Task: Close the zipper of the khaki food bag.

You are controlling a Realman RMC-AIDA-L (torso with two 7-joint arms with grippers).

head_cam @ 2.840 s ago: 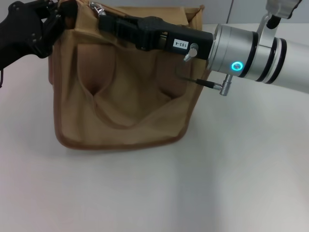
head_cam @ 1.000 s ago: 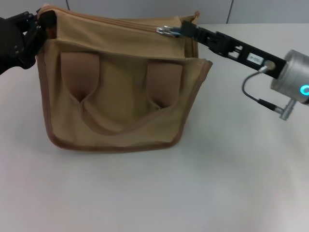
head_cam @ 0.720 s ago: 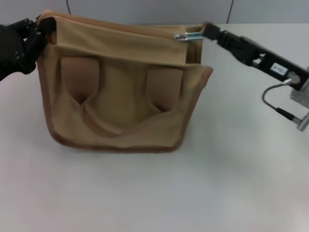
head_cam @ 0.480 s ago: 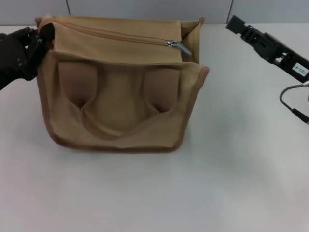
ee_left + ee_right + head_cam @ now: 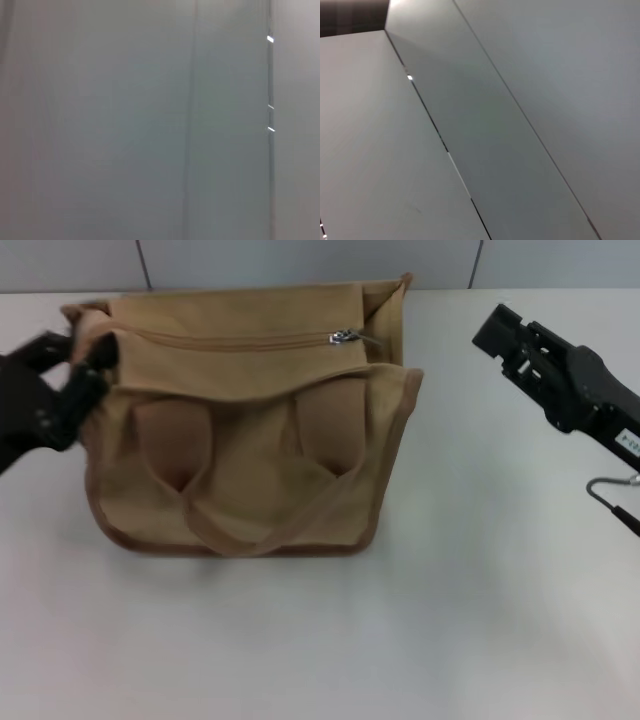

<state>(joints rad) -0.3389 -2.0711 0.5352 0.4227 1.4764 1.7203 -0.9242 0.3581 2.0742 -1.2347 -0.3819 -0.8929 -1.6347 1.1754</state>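
Your left gripper (image 5: 88,365) is letting go of the soft canvas corner of the boxy khaki food bag (image 5: 250,430), its zipper (image 5: 240,341) drawn across to the metal pull, while your right gripper (image 5: 497,332), whose fingers I cannot tell apart, hangs clear.

right tool (image 5: 497,332): arm cut by frame edge | left tool (image 5: 80,375): blurred, grip unclear

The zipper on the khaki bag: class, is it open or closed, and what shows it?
Closed, nearly fully: the zipper line is joined along the khaki food bag top, its silver pull tab near the right end.
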